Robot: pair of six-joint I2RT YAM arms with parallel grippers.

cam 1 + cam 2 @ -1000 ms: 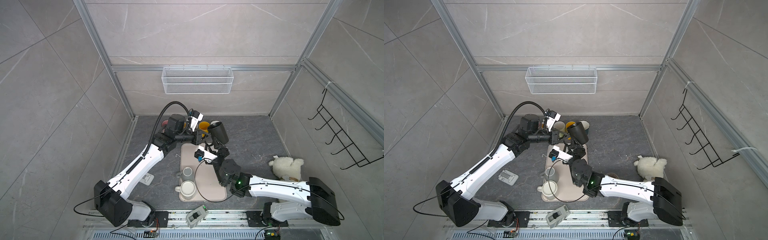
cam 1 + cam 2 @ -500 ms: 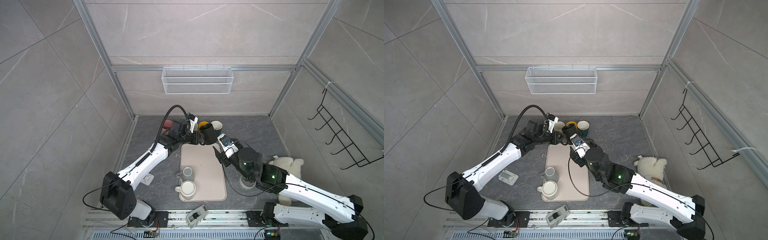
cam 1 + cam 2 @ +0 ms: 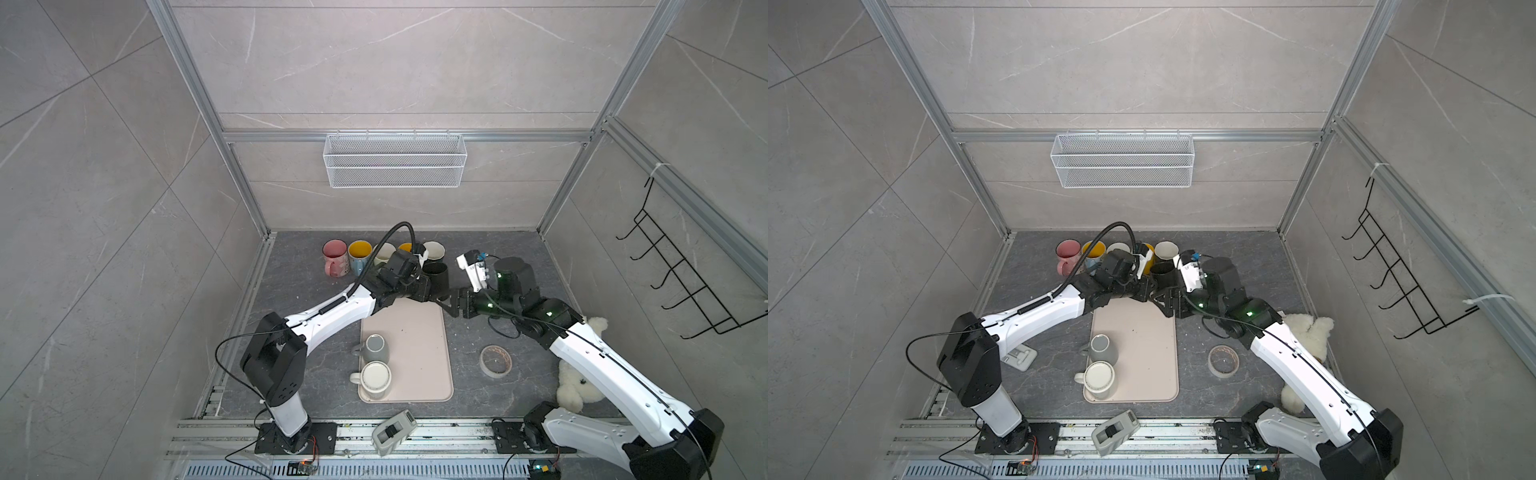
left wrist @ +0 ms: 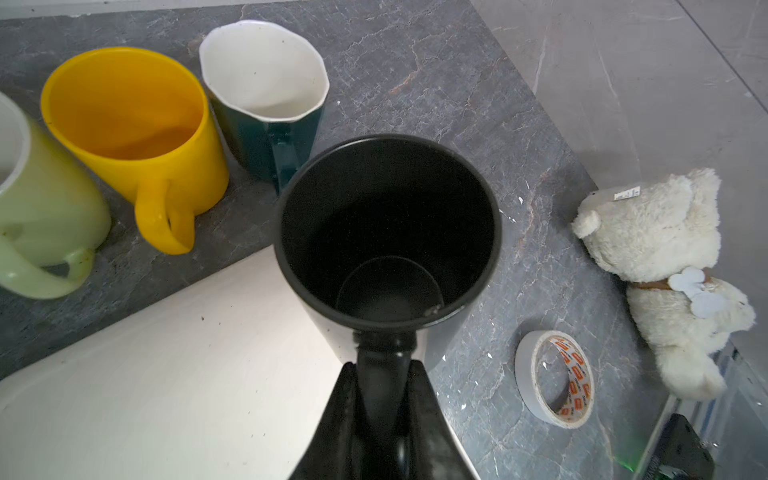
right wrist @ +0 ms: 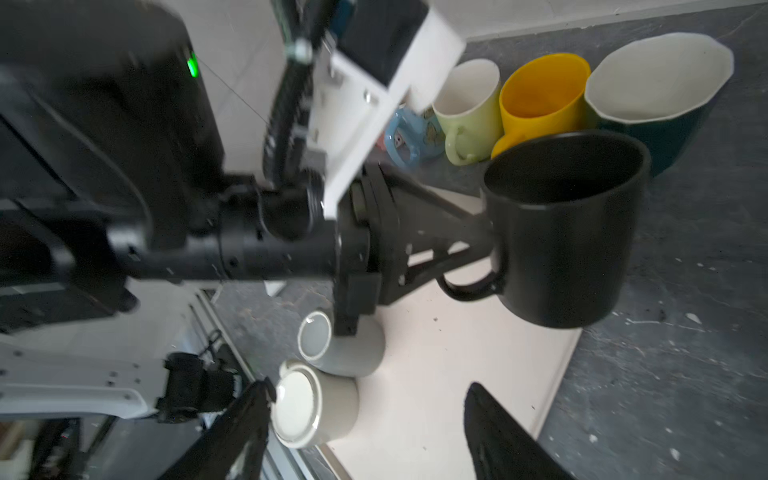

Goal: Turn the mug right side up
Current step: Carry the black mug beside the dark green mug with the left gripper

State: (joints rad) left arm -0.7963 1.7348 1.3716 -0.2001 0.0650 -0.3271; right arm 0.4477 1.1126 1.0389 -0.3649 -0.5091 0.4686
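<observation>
One black mug [image 3: 436, 275] stands mouth-up near the middle of the frame in both top views, at the far right corner of the beige mat [image 3: 415, 340]. The left gripper [image 4: 382, 374] is clenched on the mug's handle, its two fingers pressing the loop from either side. The right wrist view shows the same grip from the side, with the black mug [image 5: 569, 232] upright at the end of the fingers. Whether its base touches the surface cannot be told.

The right gripper [image 5: 370, 388] has its jaws spread wide and grasps nothing. In a top view the right gripper [image 3: 451, 302] sits just below and right of the black mug, apart from it.

Five more mugs stand mouth-up in a row along the back of the floor, above the mat in the frame. They are a pink mug [image 3: 334, 253], a blue mug [image 3: 360, 251], a pale green mug [image 4: 41, 199], a yellow mug [image 4: 133, 137] and a teal mug [image 4: 266, 104], which is just behind the black one.

Two upside-down mugs stand on the lower left part of the mat, a grey mug [image 3: 374, 348] and a cream mug [image 3: 375, 378] just below it. A tape roll [image 3: 495, 360] lies right of the mat. A teddy bear [image 3: 577, 382] lies at the lower right, partly behind the right arm.
</observation>
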